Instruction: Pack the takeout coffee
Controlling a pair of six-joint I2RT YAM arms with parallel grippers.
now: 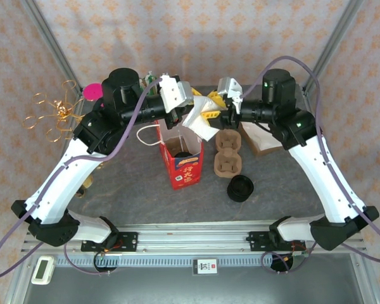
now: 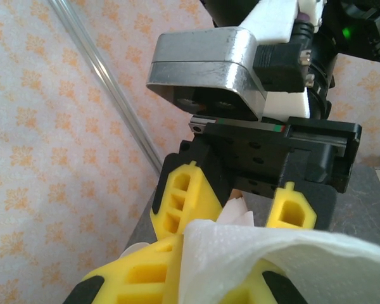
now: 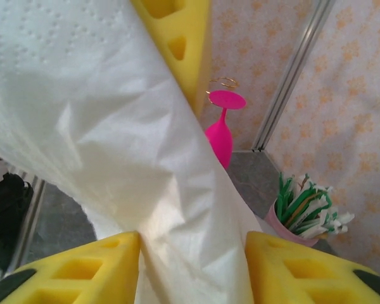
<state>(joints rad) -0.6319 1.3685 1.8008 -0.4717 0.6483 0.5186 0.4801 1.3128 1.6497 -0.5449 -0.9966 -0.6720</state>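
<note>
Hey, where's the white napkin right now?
In the top view the napkin hangs mid-table over the open red bag, pinched by the left gripper, its upper end between the fingers of the right gripper.

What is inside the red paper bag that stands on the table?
Something dark shows in the open red bag; I cannot tell what it is. The white napkin above covers the rear part of the opening.
</note>
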